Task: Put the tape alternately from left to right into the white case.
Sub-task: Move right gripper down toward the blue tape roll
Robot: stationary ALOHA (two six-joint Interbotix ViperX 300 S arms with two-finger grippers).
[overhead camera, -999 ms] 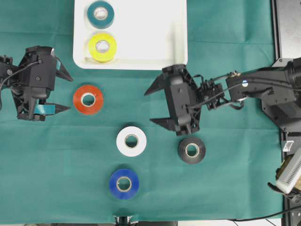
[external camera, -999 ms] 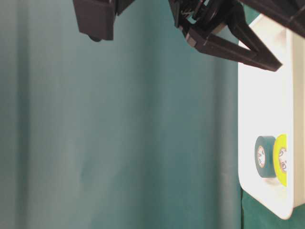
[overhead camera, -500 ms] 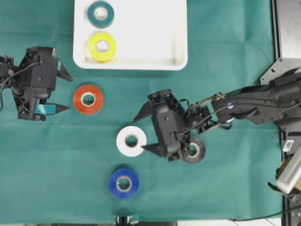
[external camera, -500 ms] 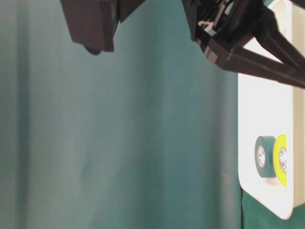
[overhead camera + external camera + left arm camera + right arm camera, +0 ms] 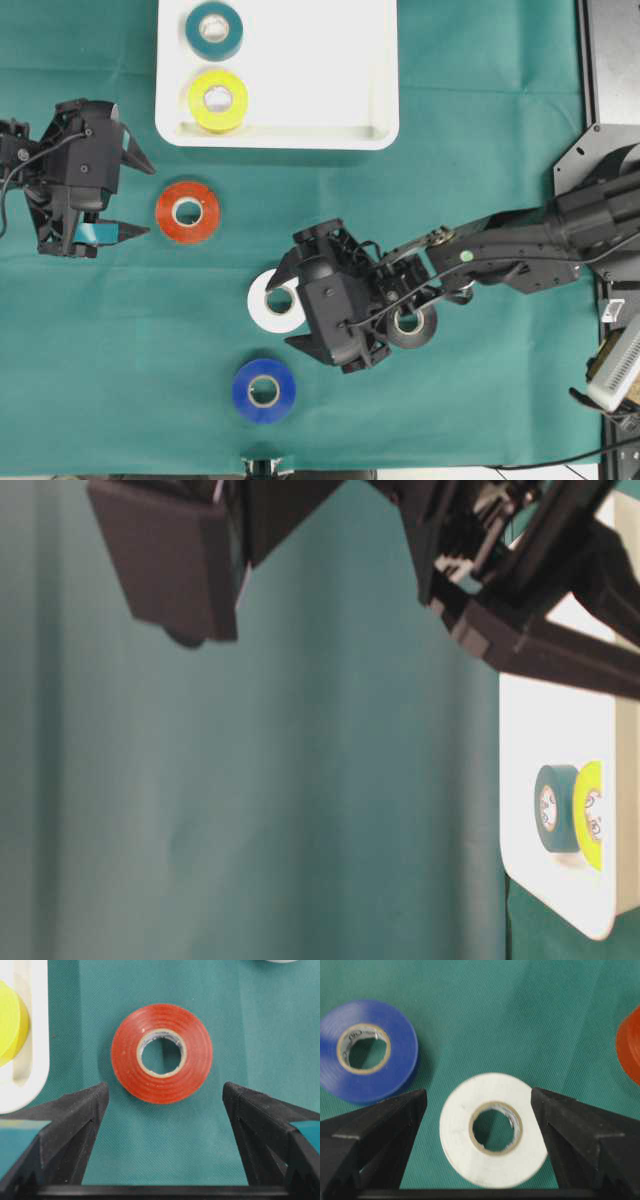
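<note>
Overhead view: white case [image 5: 330,90] sits at the far edge of the green cloth [image 5: 480,100], with the teal roll [image 5: 213,29] and yellow roll [image 5: 219,99] lying flat in its left part, yellow nearer than teal. Four rolls are out on the cloth: red roll [image 5: 188,211] just near of the case's left corner, white roll [image 5: 271,299] near the middle, blue roll [image 5: 264,390] nearest, black roll [image 5: 410,322] right of the white one, partly hidden under the right arm.

Left gripper [image 5: 130,195] sits at the left with jaws apart, nothing between them, red roll just to its right. In the left wrist view the red roll [image 5: 162,1053] lies ahead of the spread fingers [image 5: 75,1115], not touching.

Right gripper [image 5: 283,307] reaches across the middle, jaws wide apart, over the white roll. In the right wrist view the white roll [image 5: 492,1129] lies flat between the two fingers [image 5: 385,1115]; contact with them cannot be told.
</note>
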